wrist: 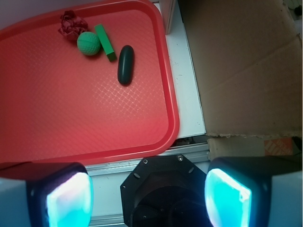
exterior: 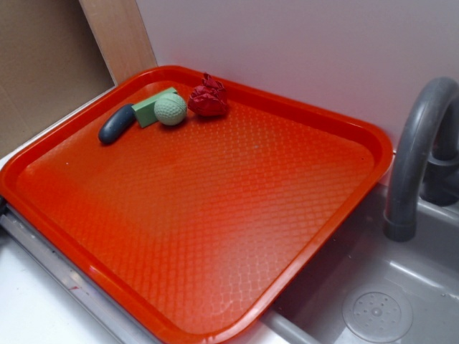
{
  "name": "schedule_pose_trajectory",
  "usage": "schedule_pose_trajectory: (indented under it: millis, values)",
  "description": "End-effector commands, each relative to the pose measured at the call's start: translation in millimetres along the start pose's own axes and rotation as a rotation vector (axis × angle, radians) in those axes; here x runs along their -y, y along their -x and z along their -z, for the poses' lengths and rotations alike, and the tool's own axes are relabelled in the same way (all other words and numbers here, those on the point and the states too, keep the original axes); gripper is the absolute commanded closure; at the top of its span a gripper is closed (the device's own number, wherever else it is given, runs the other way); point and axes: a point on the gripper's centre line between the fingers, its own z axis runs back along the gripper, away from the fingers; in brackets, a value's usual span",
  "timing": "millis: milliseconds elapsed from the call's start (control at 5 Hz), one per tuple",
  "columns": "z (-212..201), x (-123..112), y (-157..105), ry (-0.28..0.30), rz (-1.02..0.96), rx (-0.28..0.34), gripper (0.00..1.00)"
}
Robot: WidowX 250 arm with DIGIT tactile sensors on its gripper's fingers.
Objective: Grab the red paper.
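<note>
The tool (wrist: 147,196) hangs released, its two pads wide apart, above the near edge of the orange-red tray (exterior: 215,215). Most of the tray floor lies bare. At its far end sit a dark oblong piece (exterior: 116,124), a green block (exterior: 150,107), a green golf ball (exterior: 171,110) and, touching the ball by the far rim, the red paper (exterior: 208,97).

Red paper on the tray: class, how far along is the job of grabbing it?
Done: nothing visible yet. In hand: nothing; the gripper is open and empty, off the tray. Left: everything. The red paper sits untouched in the tray's far corner beside the green ball, so the approach, closing and lift remain.
</note>
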Motion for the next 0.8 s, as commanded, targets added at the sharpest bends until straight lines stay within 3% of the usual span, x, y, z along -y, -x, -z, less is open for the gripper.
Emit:
schedule_pose_trajectory:
  millis: [0,400,600]
  values:
    - [18.2,32.4,-53.7,-0.005,0.099,0.115,0.00]
    - [73.0,80.9,-117.7,0.118,0.225,0.221,0.00]
    - [108.4,104.3,-150.4,0.106,0.272,0.226,0.00]
